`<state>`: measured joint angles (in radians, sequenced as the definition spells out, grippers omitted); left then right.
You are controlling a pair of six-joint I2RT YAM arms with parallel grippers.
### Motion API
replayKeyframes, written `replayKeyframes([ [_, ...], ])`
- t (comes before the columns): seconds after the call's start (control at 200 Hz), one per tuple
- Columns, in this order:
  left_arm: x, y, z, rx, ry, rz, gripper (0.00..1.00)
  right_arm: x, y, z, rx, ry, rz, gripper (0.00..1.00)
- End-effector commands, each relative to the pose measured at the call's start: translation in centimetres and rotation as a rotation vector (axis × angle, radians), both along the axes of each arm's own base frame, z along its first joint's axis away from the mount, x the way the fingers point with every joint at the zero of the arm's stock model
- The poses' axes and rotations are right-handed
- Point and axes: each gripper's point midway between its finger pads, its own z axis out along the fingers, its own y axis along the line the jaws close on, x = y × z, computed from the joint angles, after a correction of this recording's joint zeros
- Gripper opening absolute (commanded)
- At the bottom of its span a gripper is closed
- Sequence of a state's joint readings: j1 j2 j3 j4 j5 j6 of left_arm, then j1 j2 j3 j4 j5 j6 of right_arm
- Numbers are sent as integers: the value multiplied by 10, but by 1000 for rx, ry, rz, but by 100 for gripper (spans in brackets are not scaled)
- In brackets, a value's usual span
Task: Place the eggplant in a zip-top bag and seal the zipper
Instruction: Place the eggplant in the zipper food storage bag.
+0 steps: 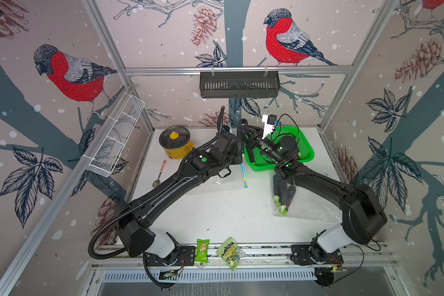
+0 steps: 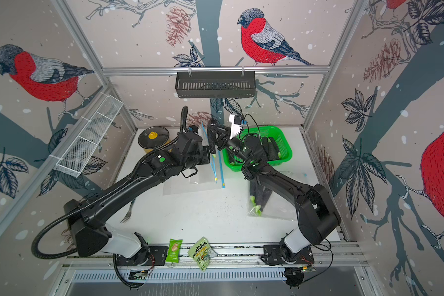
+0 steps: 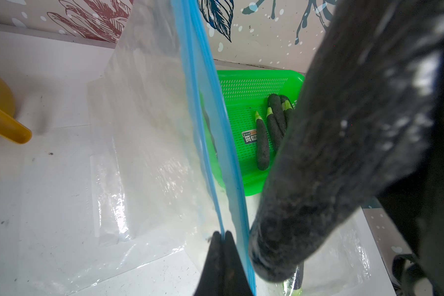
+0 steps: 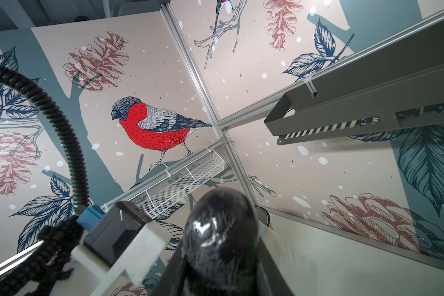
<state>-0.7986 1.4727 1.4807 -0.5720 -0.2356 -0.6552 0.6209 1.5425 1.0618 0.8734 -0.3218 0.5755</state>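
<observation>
My left gripper (image 3: 223,235) is shut on the blue zipper edge (image 3: 205,115) of a clear zip-top bag (image 3: 144,133). It lifts that edge while the rest of the bag (image 2: 187,185) lies on the table. A dark eggplant (image 2: 212,141) hangs green tip down, with my right gripper (image 2: 212,129) shut on it. In the left wrist view the eggplant (image 3: 331,153) is a big blur beside the zipper strip; I cannot tell whether its end is inside the mouth. In the right wrist view the eggplant (image 4: 221,230) sits between the black fingers (image 4: 269,271).
A green basket (image 1: 306,151) behind the right arm holds several eggplants (image 3: 263,143). A second clear bag with eggplants (image 1: 285,194) lies under the right arm. A yellow pot (image 1: 176,144) and a spoon (image 1: 160,174) are at the back left. Two snack packets (image 1: 203,249) lie at the front rail.
</observation>
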Motion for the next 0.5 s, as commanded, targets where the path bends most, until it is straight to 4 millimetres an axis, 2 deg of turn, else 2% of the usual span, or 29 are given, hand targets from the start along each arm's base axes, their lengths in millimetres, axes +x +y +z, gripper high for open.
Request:
replayKeyframes([
  [0.0,3,-1,6,-34,-16,5,0,-7,-9,24,32,-50,-24,20],
  [0.135,3,0,5,-32,-14,8,0,-16,-20,44,54,-86,-22,20],
  [0.235,4,-2,8,-46,-18,1,0,-19,-19,51,65,-97,-6,20],
  [0.49,-1,-14,16,-98,-35,-63,0,-9,-3,42,85,-75,43,19],
])
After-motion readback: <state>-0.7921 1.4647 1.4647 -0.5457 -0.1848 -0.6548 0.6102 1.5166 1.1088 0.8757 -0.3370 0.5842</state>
